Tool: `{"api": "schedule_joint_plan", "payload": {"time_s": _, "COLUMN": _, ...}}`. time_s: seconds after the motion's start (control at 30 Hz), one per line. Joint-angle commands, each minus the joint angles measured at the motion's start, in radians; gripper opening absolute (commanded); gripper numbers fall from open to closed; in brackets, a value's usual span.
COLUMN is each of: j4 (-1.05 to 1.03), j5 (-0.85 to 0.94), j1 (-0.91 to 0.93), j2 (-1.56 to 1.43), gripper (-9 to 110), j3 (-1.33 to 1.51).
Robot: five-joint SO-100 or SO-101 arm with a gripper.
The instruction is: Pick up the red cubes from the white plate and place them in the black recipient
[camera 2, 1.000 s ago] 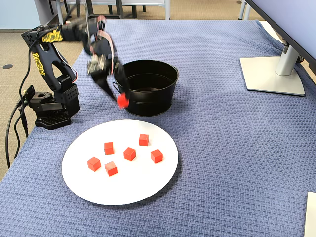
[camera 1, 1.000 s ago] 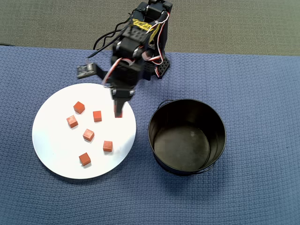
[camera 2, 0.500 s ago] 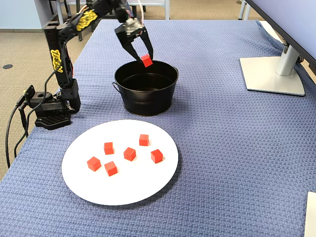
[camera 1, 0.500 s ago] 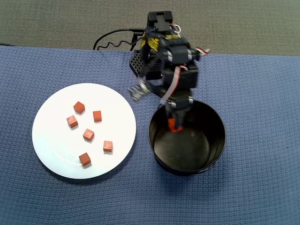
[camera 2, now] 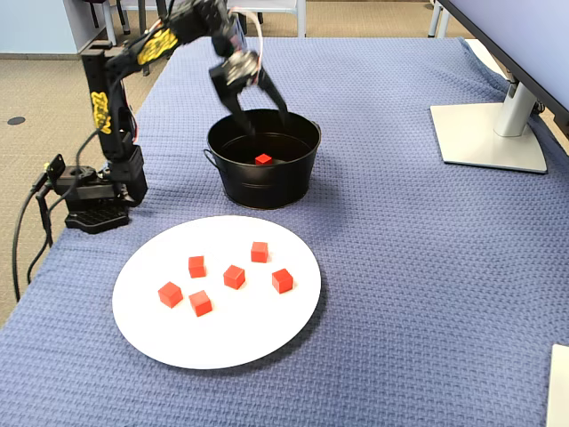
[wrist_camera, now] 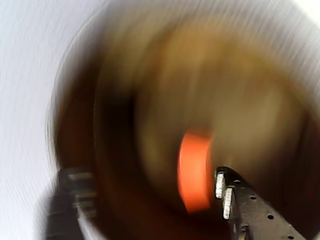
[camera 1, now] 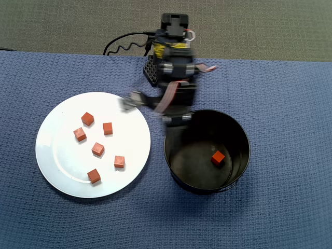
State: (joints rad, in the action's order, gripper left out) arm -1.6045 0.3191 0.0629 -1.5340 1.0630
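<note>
The white plate (camera 1: 57, 166) (camera 2: 267, 329) carries several red cubes, among them one near its middle (camera 1: 97, 149) (camera 2: 234, 277). To its right in the overhead view stands the black recipient (camera 1: 174, 176) (camera 2: 267, 187). A single red cube (camera 1: 217, 157) (camera 2: 263, 159) lies on its floor. My gripper (camera 1: 174, 123) (camera 2: 262, 114) hangs open over the pot's rim on the arm's side, holding nothing. The wrist view is smeared by motion: an orange cube (wrist_camera: 195, 170) shows inside the dark pot, between my spread fingers (wrist_camera: 235, 200).
A blue woven cloth (camera 1: 290, 104) covers the table. The arm's base (camera 2: 93, 200) sits at the cloth's edge, with cables trailing off it. A monitor stand (camera 2: 489, 133) is at the far right of the fixed view. Grey carpet (camera 1: 259, 26) lies beyond the table.
The gripper carried a cube from the plate to above the pot, then opened. The cube now lies in the pot, and the gripper has swung back toward the pot's rim.
</note>
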Motion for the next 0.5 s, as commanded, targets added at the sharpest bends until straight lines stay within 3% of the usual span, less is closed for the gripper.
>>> {"api": "schedule_joint_plan", "payload": {"time_s": 0.0, "j4": 0.126, "j5": -0.008, "j1": 0.268, "j2": 0.017, "gripper": 22, "j3": 0.043}}
{"api": "schedule_joint_plan", "payload": {"time_s": 0.2, "j4": 0.221, "j5": 0.018, "j1": 0.426, "j2": 0.210, "gripper": 23, "j3": 0.058}}
{"api": "schedule_joint_plan", "payload": {"time_s": 0.47, "j4": 0.249, "j5": 0.018, "j1": 0.453, "j2": 0.337, "gripper": 22, "j3": 0.094}}
